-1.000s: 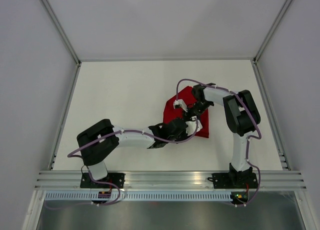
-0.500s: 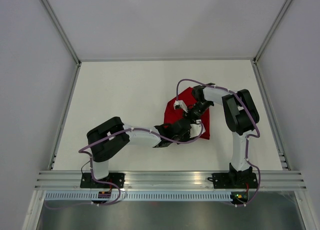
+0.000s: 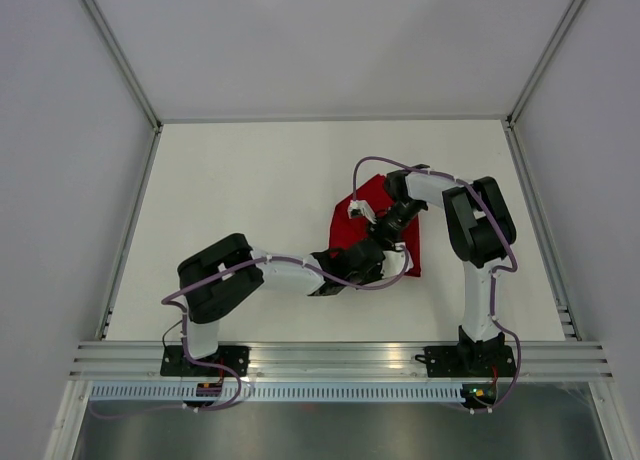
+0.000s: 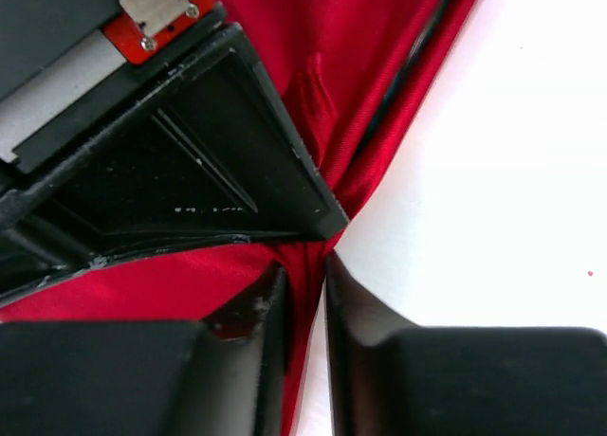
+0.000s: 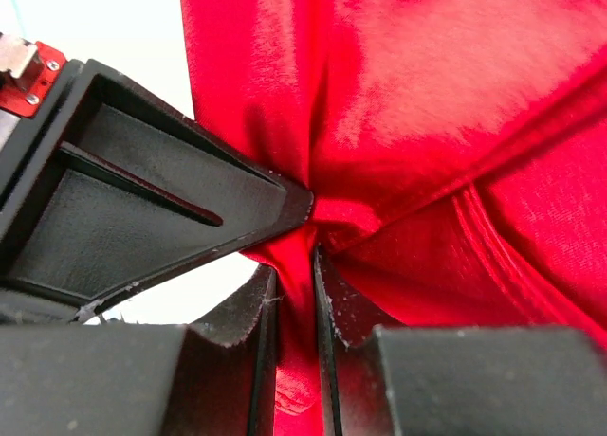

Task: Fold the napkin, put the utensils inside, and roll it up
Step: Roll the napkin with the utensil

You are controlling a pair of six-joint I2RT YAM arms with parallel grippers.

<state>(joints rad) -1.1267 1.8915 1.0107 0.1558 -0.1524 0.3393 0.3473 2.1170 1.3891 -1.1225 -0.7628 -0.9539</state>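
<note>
The red napkin (image 3: 372, 192) lies bunched on the white table (image 3: 250, 200), right of the middle. My left gripper (image 3: 380, 262) reaches in from the left at the cloth's near edge. In the left wrist view its jaws (image 4: 303, 277) stand narrow, with a pinched ridge of the napkin (image 4: 313, 47) between them. My right gripper (image 3: 373, 218) comes from the right onto the napkin's near part. The right wrist view shows it (image 5: 294, 265) shut on a gathered fold of the napkin (image 5: 427, 95). The utensils do not show in any view.
An aluminium rail (image 3: 340, 358) runs along the near edge, behind both arm bases. White walls and slanted frame posts (image 3: 118, 50) close in the table on the left, back and right. The two wrists sit close together over the napkin.
My left gripper came down a little at the napkin's near edge and its jaws closed onto the cloth. The left elbow swung right. The right gripper kept its grip and barely moved.
</note>
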